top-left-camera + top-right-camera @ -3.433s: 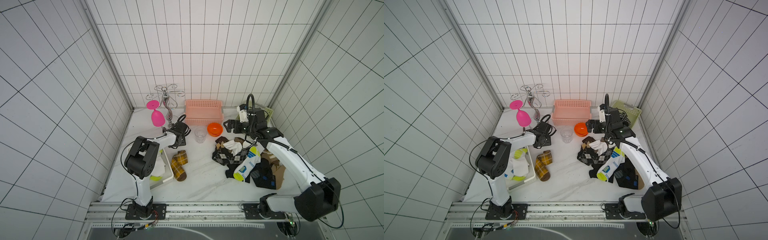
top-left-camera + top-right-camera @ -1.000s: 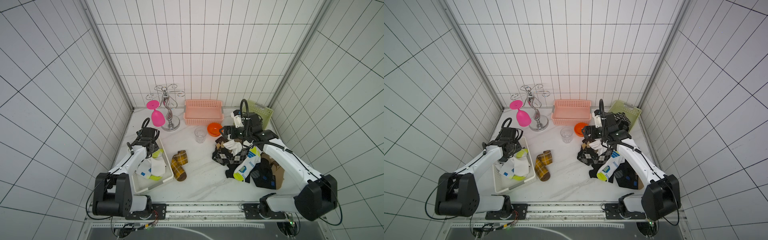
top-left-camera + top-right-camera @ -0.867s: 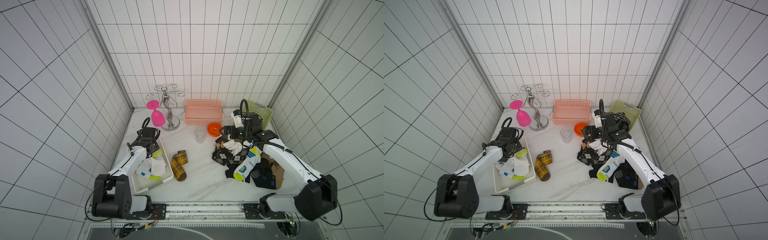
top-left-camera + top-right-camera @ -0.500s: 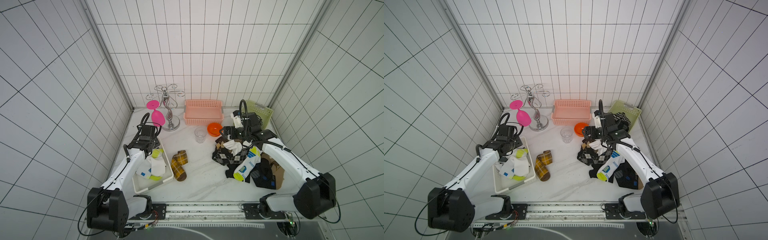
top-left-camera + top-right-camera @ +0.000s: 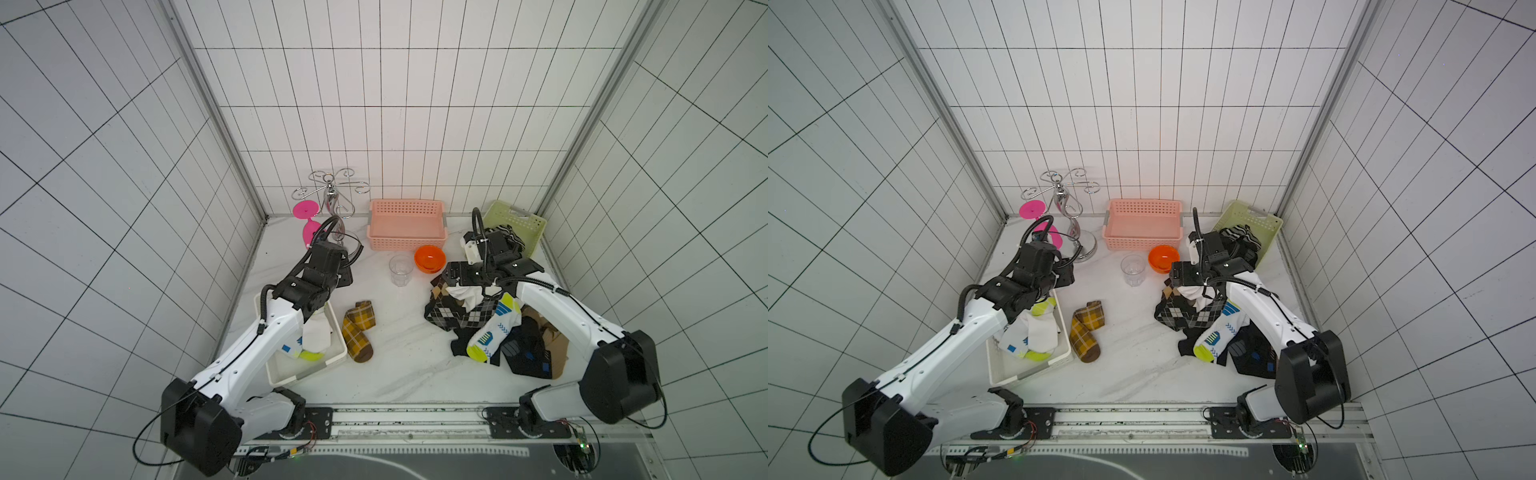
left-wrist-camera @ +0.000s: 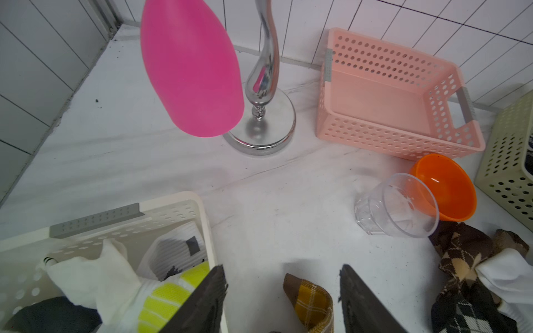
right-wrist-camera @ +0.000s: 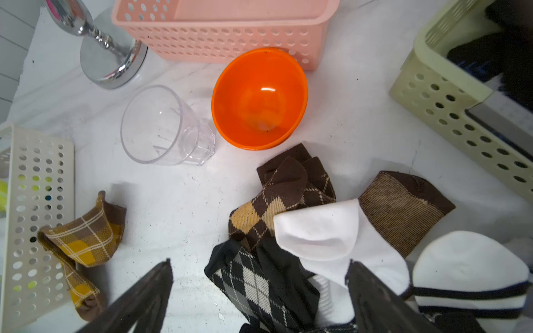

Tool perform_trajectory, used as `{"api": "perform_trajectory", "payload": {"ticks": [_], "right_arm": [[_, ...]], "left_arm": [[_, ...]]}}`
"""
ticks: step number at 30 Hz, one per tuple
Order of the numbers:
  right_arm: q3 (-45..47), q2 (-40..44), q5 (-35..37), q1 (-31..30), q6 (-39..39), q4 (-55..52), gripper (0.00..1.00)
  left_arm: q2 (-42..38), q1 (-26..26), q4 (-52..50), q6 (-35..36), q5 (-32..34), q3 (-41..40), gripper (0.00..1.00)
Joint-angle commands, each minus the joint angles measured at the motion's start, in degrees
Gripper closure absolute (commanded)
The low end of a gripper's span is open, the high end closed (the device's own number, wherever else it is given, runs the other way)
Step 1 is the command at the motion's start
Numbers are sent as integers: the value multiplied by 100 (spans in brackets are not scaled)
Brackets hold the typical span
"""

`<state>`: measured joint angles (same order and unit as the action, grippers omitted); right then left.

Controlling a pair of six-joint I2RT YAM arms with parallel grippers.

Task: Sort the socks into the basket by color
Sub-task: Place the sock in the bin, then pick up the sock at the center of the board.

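A heap of socks lies right of centre: brown argyle, black argyle, white and white with blue and neon yellow. My right gripper hovers open just above the heap, with the black argyle and white socks between its fingers. A yellow plaid sock lies alone beside the white basket, which holds white socks. Above that basket's far corner my left gripper is open and holds nothing.
An empty pink basket stands at the back. A green basket with dark socks is at the back right. A clear cup and an orange bowl sit in front of the pink basket. A chrome glass rack with a pink glass stands close to the left gripper.
The left arm rose out of the white basket and swung back and right, opening wider and leaving the white sock inside. The right gripper stayed over the heap, its jaws narrowing slightly.
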<state>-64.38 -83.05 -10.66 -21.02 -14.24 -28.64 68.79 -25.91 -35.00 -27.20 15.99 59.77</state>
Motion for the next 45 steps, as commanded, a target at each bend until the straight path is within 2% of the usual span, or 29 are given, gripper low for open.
{"api": "perform_trajectory", "payload": {"ticks": [1, 3, 6, 11, 18, 24, 26, 28, 30, 32, 33, 39, 45], "right_arm": [[420, -241, -334, -83, 130, -370, 13], [564, -278, -408, -187, 125, -387, 19], [791, -321, -396, -435, 106, -383, 23], [1009, -495, -105, -760, 7, -275, 22], [937, -1089, 782, -1248, 102, -432, 21], [1006, -1162, 983, -1402, -9, -415, 22], [1037, -1245, 1022, -1414, -34, -420, 32], [1068, -1267, 1030, -1423, -52, -400, 53], [1100, -1259, 1022, -1431, -70, -394, 71], [1095, -1213, 1039, -1432, -87, -405, 96], [1094, -1176, 1047, -1447, -96, -418, 100], [866, -830, 1027, -1458, -62, -648, 100], [415, -554, 667, -1476, 65, -990, 100]], "left_arm": [[135, -325, 263, -165, -52, 138, 36], [211, -547, 326, -252, -65, 155, 36], [335, -779, 430, -336, -141, 151, 36], [492, -845, 557, -366, -308, 145, 36], [622, -843, 701, -295, -462, 202, 36], [669, -833, 806, -248, -533, 152, 36], [655, -837, 871, -235, -516, 110, 36], [636, -836, 910, -226, -483, 66, 36], [601, -827, 963, -226, -427, 6, 35], [561, -826, 1032, -234, -401, -67, 36], [535, -826, 1056, -247, -391, -100, 35], [478, -827, 1096, -286, -421, -167, 36], [519, -823, 1104, -288, -438, -82, 36]]}}
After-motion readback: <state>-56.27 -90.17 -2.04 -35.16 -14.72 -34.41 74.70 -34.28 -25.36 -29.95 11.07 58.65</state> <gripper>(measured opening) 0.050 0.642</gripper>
